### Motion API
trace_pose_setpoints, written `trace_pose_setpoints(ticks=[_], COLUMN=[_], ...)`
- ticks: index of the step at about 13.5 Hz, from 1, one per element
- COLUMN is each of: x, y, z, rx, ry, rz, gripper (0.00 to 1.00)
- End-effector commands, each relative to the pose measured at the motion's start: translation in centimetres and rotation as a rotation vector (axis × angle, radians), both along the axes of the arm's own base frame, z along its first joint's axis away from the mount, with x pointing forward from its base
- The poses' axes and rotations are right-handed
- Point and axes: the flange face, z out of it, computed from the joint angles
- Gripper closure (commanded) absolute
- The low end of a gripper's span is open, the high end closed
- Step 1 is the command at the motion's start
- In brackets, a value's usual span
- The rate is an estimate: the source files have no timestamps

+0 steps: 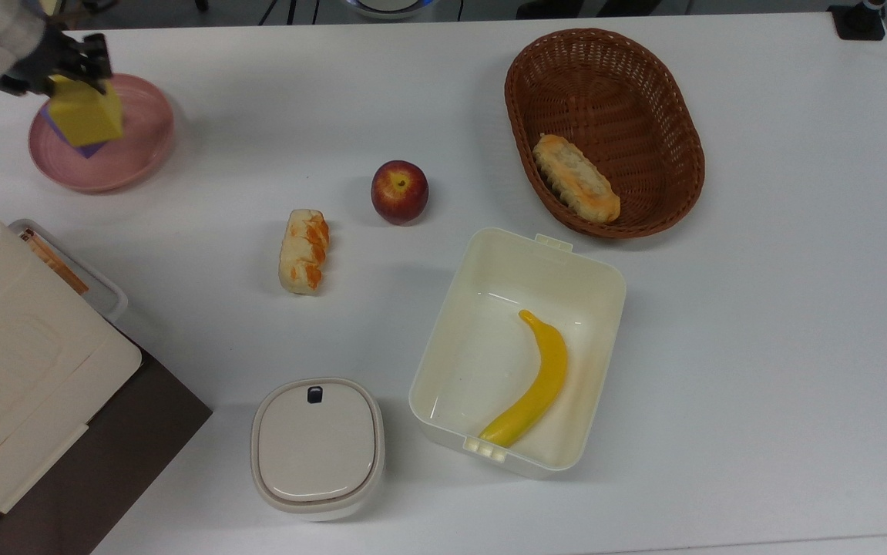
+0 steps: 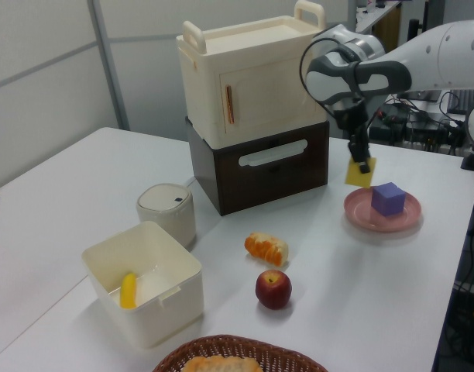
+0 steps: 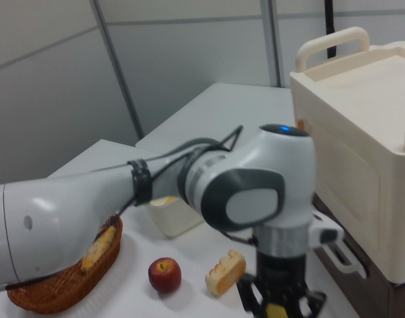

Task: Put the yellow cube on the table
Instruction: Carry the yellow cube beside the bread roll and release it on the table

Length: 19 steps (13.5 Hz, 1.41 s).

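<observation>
My gripper [image 1: 77,71] is shut on the yellow cube [image 1: 87,119] and holds it tilted in the air above the round pink plate [image 1: 142,150]. In the left view the yellow cube [image 2: 359,172] hangs under the gripper [image 2: 362,160], over the left rim of the plate [image 2: 376,223]. The purple cube [image 2: 389,198] sits alone on that plate. From the top it is mostly covered by the yellow one. The white table [image 1: 759,308] lies below. In the right view a sliver of the yellow cube [image 3: 274,310] shows under the arm's wrist.
An apple [image 1: 399,191] and a bread piece [image 1: 304,251] lie mid-table. A wicker basket [image 1: 628,85] holds a pastry. A cream box [image 1: 543,245] holds a banana [image 1: 539,381]. A lidded white pot [image 1: 316,447] stands near a cream cabinet [image 1: 11,370].
</observation>
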Motion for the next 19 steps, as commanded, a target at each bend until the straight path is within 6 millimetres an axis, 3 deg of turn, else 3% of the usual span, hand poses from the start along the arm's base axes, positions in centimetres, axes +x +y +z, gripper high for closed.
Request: trace_pose_setpoints(ticks=[1, 3, 4, 5, 7, 8, 12, 16, 19], x=[2.2, 3.5, 4.0, 4.5, 4.9, 5.1, 5.6, 5.7, 4.4], y=[5.4, 8.3, 9.6, 10.8, 12.1, 12.7, 15.7, 20.6, 21.4], z=[0.6, 0.1, -0.1, -0.1, -0.1, -0.1, 1.7, 7.3, 11.7], rx=[0.005, -0.012, -0.017, -0.021, -0.037, -0.046, -0.052, -0.1, -0.111], ry=[-0.027, -0.026, -0.026, -0.026, -0.027, -0.031, -0.051, -0.158, -0.244], rz=[-0.048, -0.059, -0.057, -0.053, -0.079, -0.096, -0.074, -0.116, -0.161], gripper=[0.87, 0.86, 0.8, 0.68, 0.1, 0.0, 0.0, 0.0, 0.0])
